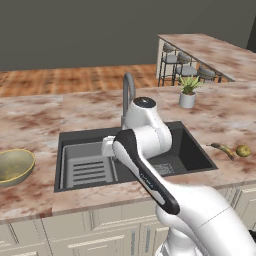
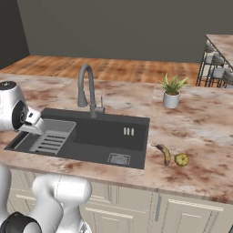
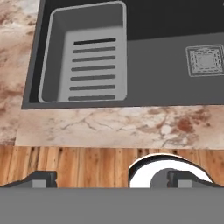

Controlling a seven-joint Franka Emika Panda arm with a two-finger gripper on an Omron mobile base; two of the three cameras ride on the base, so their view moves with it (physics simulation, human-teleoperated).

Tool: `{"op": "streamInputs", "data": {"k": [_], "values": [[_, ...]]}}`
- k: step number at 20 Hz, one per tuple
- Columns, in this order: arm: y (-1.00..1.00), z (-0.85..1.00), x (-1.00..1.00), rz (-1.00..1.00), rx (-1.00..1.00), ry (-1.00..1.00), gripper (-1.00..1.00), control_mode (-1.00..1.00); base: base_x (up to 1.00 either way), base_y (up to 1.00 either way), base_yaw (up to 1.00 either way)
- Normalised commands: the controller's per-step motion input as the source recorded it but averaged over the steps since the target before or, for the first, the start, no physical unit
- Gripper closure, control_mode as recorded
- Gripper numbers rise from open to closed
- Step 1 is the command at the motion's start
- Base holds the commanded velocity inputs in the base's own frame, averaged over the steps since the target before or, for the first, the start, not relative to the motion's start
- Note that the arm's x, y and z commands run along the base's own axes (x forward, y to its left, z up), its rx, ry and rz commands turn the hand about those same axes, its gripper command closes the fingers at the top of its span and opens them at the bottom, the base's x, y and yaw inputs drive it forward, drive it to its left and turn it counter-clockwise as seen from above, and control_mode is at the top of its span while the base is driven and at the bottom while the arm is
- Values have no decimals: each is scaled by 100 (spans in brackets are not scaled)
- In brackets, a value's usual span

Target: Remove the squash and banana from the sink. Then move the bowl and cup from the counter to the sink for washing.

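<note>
Our tool (image 3: 109,179) is hanging wide open and empty above the sink (image 3: 157,65); banana (image 2: 164,153) and squash (image 2: 181,159) are lying side by side on the desk (image 2: 200,132).

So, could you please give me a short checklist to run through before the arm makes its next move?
1. Squash out of the sink: ok, on the counter to its right.
2. Banana out of the sink: ok, lying beside the squash.
3. Gripper open and empty: ok, over the sink's front edge.
4. Bowl on the counter left of the sink: ok, not yet moved.
5. Cup located: cannot tell.
6. Ribbed tray free for dishes: ok.
</note>
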Motion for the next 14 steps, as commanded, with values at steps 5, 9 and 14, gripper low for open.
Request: {"op": "streamInputs", "data": {"k": [5,9,14], "values": [[46,0,19,0,1,0,-100,-100,0,0,0],[47,0,26,0,0,0,-100,-100,0,0,0],[48,0,32,-1,0,1,-100,-100,0,0,0]]}}
